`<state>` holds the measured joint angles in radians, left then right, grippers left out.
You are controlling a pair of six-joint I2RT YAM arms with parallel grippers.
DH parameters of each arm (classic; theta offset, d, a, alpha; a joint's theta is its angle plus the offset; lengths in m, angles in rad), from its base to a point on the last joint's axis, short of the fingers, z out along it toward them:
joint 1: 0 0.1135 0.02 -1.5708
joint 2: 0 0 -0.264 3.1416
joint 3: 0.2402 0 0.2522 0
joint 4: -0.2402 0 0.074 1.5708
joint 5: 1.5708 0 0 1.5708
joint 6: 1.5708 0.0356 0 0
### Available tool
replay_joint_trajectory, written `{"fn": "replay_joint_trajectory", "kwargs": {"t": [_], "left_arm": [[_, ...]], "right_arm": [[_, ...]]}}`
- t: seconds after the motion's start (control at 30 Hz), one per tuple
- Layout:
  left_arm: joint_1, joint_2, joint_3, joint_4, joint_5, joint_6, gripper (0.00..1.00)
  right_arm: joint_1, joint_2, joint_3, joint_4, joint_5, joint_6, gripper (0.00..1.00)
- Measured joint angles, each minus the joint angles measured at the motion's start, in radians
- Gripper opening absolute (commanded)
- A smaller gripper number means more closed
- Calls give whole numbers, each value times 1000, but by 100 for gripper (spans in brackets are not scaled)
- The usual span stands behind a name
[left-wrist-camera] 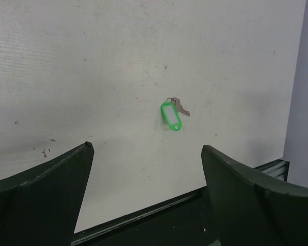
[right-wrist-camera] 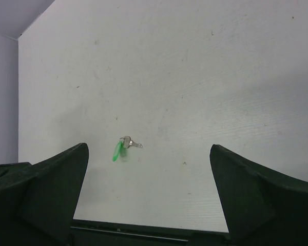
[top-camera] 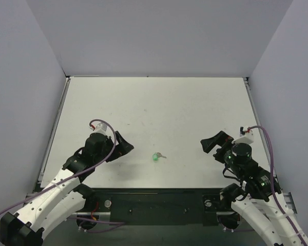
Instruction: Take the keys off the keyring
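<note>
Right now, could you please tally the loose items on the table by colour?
Green: 1, the keyring
Silver-grey: 1, the key
Total: 2

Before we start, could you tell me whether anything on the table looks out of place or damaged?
Nothing stands out: the key and green keyring lie joined on the table, which shows only faint specks.
</note>
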<state>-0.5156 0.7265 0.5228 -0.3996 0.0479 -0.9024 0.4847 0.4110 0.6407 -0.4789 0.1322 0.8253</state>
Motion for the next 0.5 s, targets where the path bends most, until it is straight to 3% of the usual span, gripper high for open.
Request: {"fn": "replay_joint_trajectory", "kwargs": {"t": [0.27, 0.5], "left_arm": [[-50, 109, 0, -51, -87, -35, 97], [-95, 17, -109, 41, -77, -78, 94]], "right_arm": [[0, 94, 0, -24, -25, 23, 97], [0, 206, -11, -8, -120, 50, 93]]}}
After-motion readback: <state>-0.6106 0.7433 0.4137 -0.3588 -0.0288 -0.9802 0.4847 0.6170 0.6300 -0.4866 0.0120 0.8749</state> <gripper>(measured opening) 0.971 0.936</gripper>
